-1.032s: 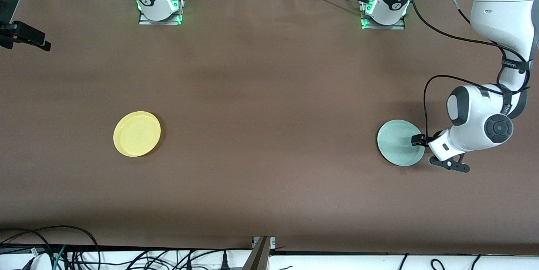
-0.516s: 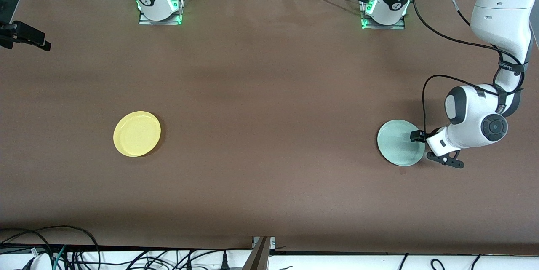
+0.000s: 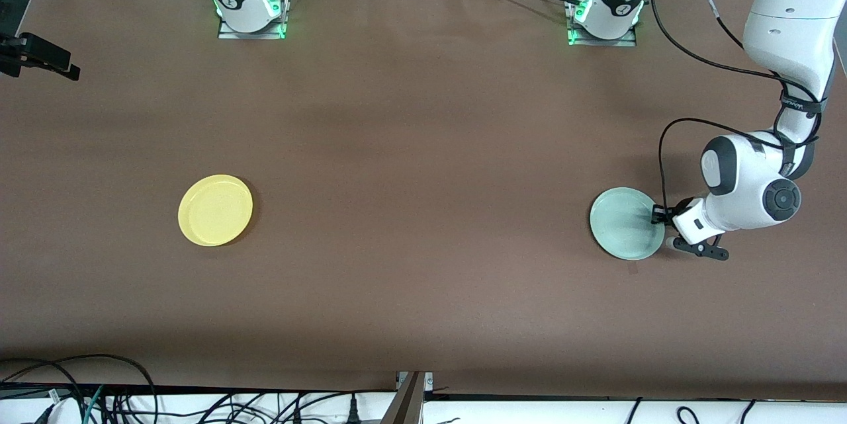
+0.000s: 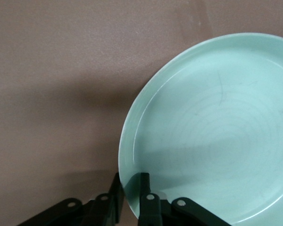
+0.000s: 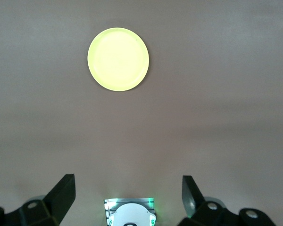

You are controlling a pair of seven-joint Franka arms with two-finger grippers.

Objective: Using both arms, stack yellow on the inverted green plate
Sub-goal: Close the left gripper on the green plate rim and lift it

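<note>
Since a second ago my left hand (image 3: 659, 213) has lowered at the green plate (image 3: 622, 224)'s rim, nudging it, fingers pinching that edge; yellow plate (image 3: 215, 210) lies under the wide-open right hand (image 5: 127, 195).

Brown table (image 3: 423, 146); black cables (image 3: 132, 397) along its camera-side edge; black device (image 3: 36, 57) at the right arm's end.

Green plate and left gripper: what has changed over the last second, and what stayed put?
The left gripper lowered at the green plate's rim, fingers now straddling it. The plate slid slightly toward the right arm's end of the table. The yellow plate stayed in place; the right gripper waits open, high above it.
</note>
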